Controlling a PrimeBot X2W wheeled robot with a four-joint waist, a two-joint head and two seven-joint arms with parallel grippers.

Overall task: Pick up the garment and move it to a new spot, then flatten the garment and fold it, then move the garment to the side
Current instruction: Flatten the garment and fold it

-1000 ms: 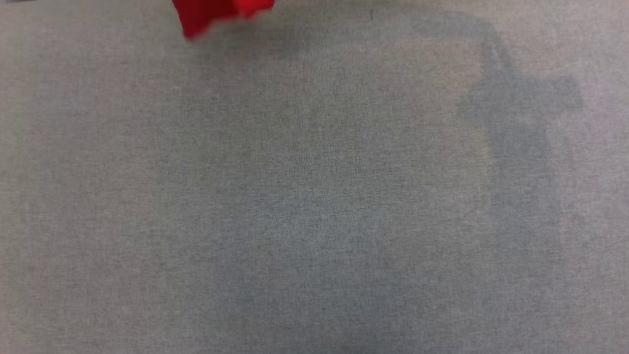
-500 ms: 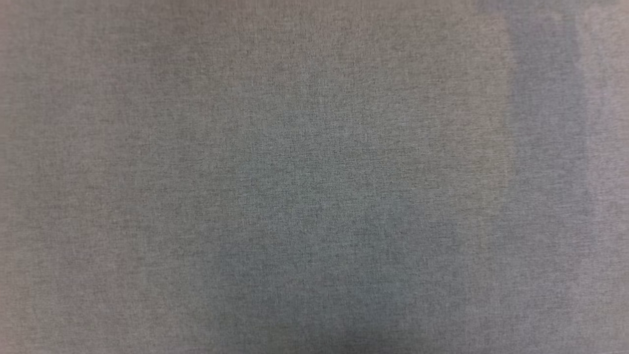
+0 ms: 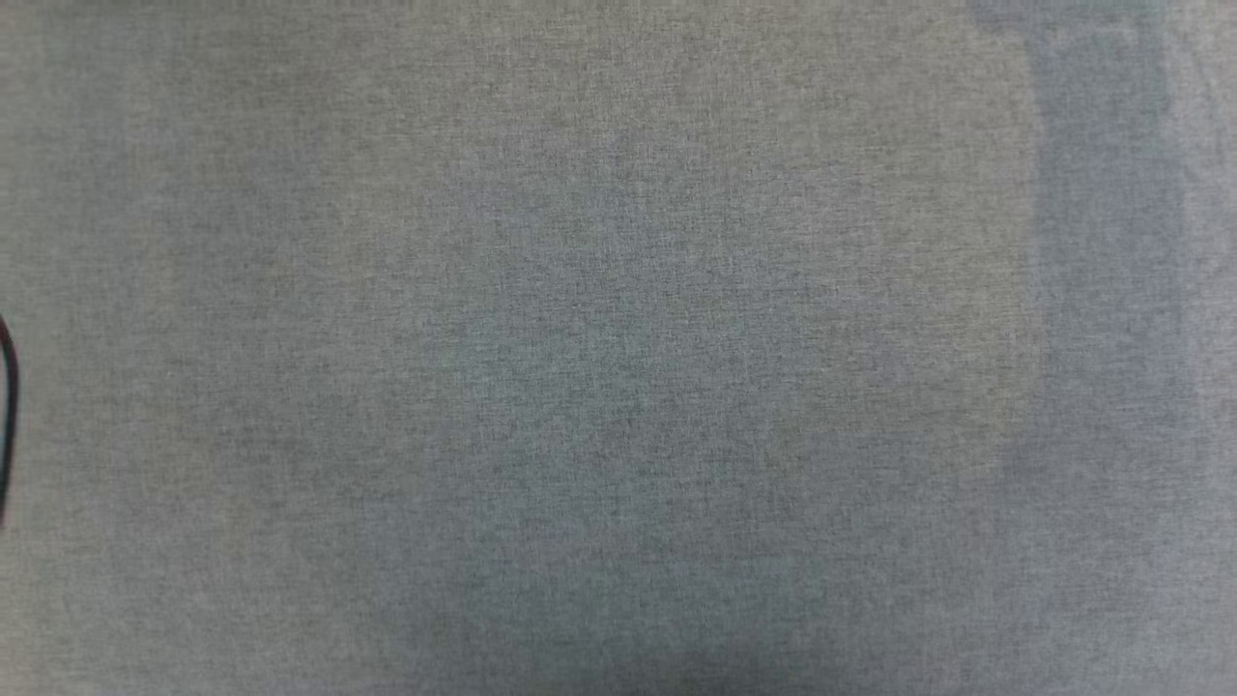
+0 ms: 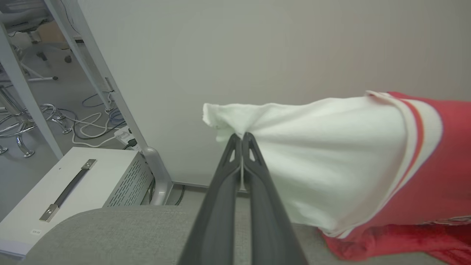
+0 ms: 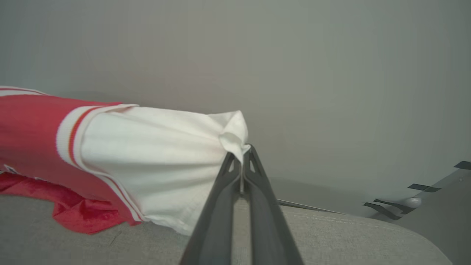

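The garment [image 4: 353, 154] is a red jersey with white sleeves and red-and-white striped trim, stretched taut above the grey surface [image 4: 110, 235]. In the left wrist view my left gripper [image 4: 242, 138] is shut on the end of one white sleeve. In the right wrist view my right gripper [image 5: 241, 156] is shut on the end of the other white sleeve of the garment [image 5: 147, 162]. The red body sags between them, its lower edge resting on the grey surface [image 5: 331, 239]. The head view looks down on bare grey cloth [image 3: 618, 348].
A pale wall stands close behind the garment. In the left wrist view a white metal case with a handle [image 4: 70, 187], table legs [image 4: 106, 84] and loose cables [image 4: 88, 125] lie on the floor. A dark cable [image 3: 8, 416] shows at the head view's left edge.
The head camera has shifted: the red cloth at its top edge a second ago has left the picture, and a dark cable now shows at the left edge.
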